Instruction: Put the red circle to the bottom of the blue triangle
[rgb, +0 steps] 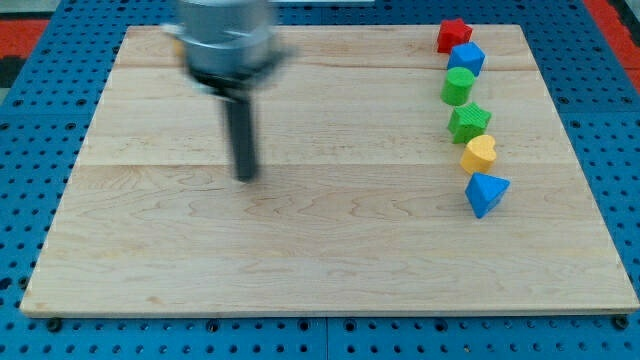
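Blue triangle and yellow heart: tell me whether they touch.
Cannot tell. In the camera view the yellow heart sits right above the blue triangle; their edges meet or overlap, with no plain gap or contact.

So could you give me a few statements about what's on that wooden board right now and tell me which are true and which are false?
1. The blocks stand in a column near the view's right edge. True: from the red star at the top down to the blue triangle at the bottom.
2. My tip is touching the blue triangle. False: it is far off, on the view's left half, touching no block.
3. A yellow heart sits just above the blue triangle. True.
4. A red circle lies below the blue triangle. False: no red circle shows; the only red block in view is the star.
5. There are two green blocks. True: a green cylinder and a green star-like block.
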